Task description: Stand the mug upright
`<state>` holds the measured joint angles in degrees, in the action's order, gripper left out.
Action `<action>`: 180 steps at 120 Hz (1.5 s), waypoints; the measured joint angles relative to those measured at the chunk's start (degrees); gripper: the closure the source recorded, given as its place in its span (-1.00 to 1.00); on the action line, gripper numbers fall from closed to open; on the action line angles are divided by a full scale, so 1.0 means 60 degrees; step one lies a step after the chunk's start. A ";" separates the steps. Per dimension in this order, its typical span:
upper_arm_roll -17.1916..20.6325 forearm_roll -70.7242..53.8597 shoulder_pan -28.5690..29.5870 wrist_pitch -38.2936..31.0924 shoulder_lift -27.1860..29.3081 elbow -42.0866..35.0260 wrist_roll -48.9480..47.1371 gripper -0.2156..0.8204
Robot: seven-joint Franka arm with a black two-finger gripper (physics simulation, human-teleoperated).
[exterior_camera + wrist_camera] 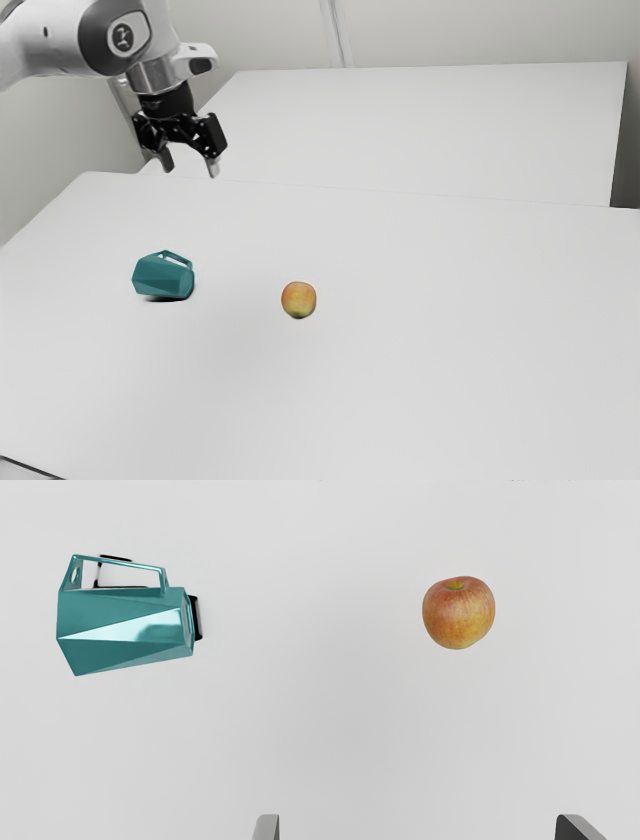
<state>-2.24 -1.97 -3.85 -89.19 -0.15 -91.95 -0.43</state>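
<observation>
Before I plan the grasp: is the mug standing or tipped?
Tipped: the mug lies on its side, its body lengthwise along the table.

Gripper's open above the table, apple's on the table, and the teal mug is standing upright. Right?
Not quite: the teal mug is lying on its side, as the wrist view shows. The gripper is open above the table, and the apple is on the table.
</observation>
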 joint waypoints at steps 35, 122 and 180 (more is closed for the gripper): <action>0.0091 0.0013 -0.0212 -0.0253 0.0119 -0.0057 -0.0020 -0.58; 0.0110 0.4158 0.3621 -0.1917 0.0200 -0.3791 0.5401 -0.58; 0.0022 0.5529 0.6041 -0.1955 -0.2644 -0.1893 0.9039 -0.58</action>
<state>-2.11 31.20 32.40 -100.92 -16.02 -103.31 53.81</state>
